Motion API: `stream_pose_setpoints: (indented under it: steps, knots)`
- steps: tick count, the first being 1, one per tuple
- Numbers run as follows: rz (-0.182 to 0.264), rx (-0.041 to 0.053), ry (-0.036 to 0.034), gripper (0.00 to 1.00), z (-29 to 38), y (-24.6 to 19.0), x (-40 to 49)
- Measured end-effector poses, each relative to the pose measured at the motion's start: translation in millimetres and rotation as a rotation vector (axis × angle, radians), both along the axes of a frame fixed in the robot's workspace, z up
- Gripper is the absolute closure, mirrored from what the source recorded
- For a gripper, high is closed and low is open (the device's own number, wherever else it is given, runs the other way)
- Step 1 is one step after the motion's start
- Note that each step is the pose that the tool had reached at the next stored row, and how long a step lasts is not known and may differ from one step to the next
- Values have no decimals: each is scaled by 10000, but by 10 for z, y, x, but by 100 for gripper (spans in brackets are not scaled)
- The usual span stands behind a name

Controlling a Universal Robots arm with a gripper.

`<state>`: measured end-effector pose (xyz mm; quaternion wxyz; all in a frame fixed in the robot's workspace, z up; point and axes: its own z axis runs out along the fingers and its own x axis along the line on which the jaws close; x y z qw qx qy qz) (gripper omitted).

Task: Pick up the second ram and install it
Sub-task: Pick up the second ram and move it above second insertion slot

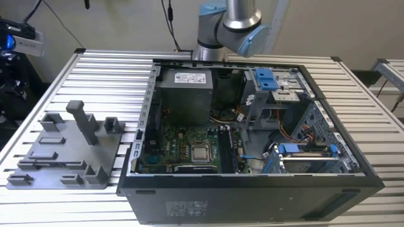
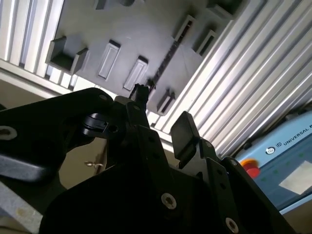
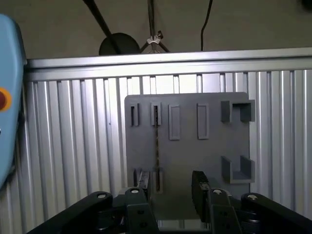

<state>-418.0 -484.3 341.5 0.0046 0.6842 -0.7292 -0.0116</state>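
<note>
The second ram (image 3: pixel 157 146) is a thin dark stick standing on edge between two slotted posts of the grey fixture tray (image 3: pixel 209 151). In the second wrist view the ram (image 2: pixel 165 58) appears as a narrow dark line across the tray (image 2: pixel 122 24). My gripper (image 3: pixel 171 181) hovers well above the tray, open, with nothing between its black fingers (image 3: pixel 200 187). The ram lies close to the line of one finger. In the second wrist view the gripper (image 2: pixel 163 109) is spread the same way. The tray (image 1: pixel 69 151) sits at the exterior view's left, beside the case.
An open black computer case (image 1: pixel 252 194) lies on the slatted aluminium table (image 1: pixel 107 71), with the green motherboard (image 1: pixel 183 146) and a grey power supply (image 1: pixel 183 94) inside. A blue control pendant with a red button (image 2: pixel 273 161) sits past the table edge (image 3: pixel 170 58). Cables hang behind.
</note>
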Motion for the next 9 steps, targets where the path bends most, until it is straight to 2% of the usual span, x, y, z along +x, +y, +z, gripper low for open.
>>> stream_pose_setpoints:
  steps: [9]
  knots:
    - [-11,0,1,52,-15,1,-1]
